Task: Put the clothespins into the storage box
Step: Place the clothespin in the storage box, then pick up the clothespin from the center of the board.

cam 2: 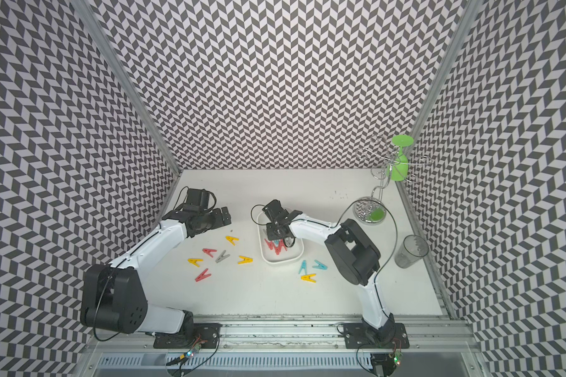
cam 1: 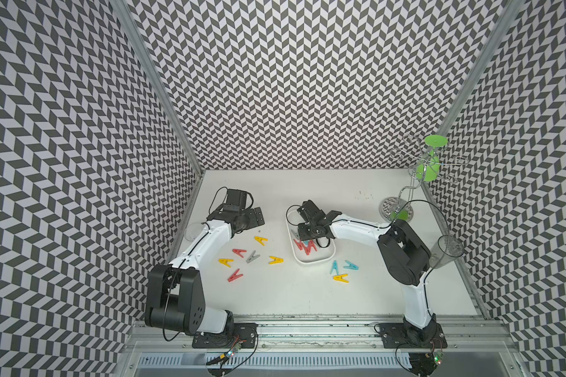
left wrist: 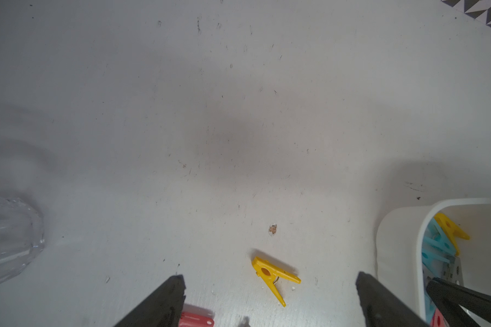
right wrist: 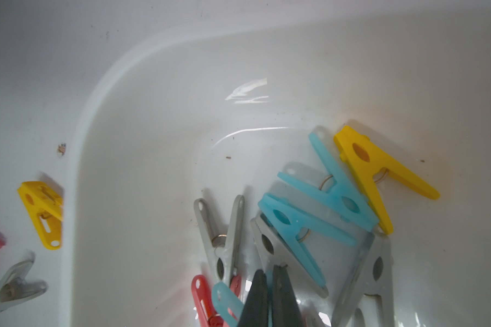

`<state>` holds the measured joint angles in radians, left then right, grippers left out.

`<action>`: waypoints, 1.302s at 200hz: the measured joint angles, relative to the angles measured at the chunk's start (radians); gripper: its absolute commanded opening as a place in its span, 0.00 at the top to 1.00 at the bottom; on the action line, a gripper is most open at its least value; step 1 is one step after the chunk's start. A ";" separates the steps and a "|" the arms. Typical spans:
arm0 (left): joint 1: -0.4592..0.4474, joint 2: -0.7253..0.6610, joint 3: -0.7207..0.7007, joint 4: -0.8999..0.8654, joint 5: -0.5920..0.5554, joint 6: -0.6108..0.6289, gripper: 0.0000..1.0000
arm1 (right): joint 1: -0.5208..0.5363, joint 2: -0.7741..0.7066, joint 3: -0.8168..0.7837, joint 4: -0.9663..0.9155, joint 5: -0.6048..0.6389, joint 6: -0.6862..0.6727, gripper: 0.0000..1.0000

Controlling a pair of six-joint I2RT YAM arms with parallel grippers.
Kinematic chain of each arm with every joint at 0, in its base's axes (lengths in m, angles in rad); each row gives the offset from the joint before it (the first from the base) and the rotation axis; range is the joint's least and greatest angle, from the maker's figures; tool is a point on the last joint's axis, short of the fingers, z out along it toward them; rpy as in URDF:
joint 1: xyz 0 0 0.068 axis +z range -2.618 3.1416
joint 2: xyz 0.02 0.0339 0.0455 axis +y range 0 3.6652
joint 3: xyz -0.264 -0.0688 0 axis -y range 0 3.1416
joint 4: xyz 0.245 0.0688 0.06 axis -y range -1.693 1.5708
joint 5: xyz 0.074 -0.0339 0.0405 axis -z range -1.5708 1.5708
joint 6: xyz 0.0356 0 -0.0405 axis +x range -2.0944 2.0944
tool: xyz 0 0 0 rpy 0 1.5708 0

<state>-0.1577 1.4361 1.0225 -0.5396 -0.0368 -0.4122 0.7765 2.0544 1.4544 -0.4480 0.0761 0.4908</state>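
Note:
The white storage box [cam 1: 314, 261] sits mid-table and holds several clothespins, red ones [cam 1: 304, 246] showing in a top view. My right gripper [cam 1: 308, 237] reaches down into it; in the right wrist view its fingers [right wrist: 270, 271] are shut on a thin leg of a light blue clothespin [right wrist: 224, 300], above grey [right wrist: 224, 243], blue [right wrist: 292, 229] and yellow [right wrist: 374, 172] ones. Several pegs lie loose to the left of the box, such as a yellow one [cam 1: 260, 240], and three to its right [cam 1: 340, 278]. My left gripper [cam 1: 254, 219] hovers open above the table near that yellow peg [left wrist: 272, 276].
A clear cup [cam 1: 445, 253] stands at the right edge, another [cam 1: 193, 231] lies half hidden behind the left arm. A wire glass rack [cam 1: 396, 209] carrying a green goblet [cam 1: 430, 163] stands at the back right. Patterned walls close in on three sides.

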 measured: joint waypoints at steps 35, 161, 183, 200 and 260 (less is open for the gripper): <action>0.002 0.000 0.000 0.000 0.000 0.000 0.02 | 0.000 0.000 0.000 -0.001 0.000 0.004 0.82; 0.008 0.000 0.000 -0.007 -0.004 0.000 0.01 | -0.058 -0.169 0.047 -0.110 -0.021 -0.059 0.65; 0.008 -0.001 0.000 -0.009 -0.004 0.000 0.01 | -0.110 -0.329 -0.130 -0.138 -0.054 -0.061 0.63; 0.008 -0.001 0.002 -0.009 -0.003 0.000 0.02 | -0.160 -0.448 -0.245 -0.190 -0.061 -0.061 0.63; 0.008 0.003 0.018 -0.008 0.000 0.000 0.02 | -0.243 -0.620 -0.508 -0.259 -0.097 -0.081 0.61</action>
<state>-0.1497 1.4395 1.0409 -0.5476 -0.0364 -0.4122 0.5331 1.4342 0.9463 -0.7067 -0.0204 0.4095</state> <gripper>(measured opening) 0.984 0.390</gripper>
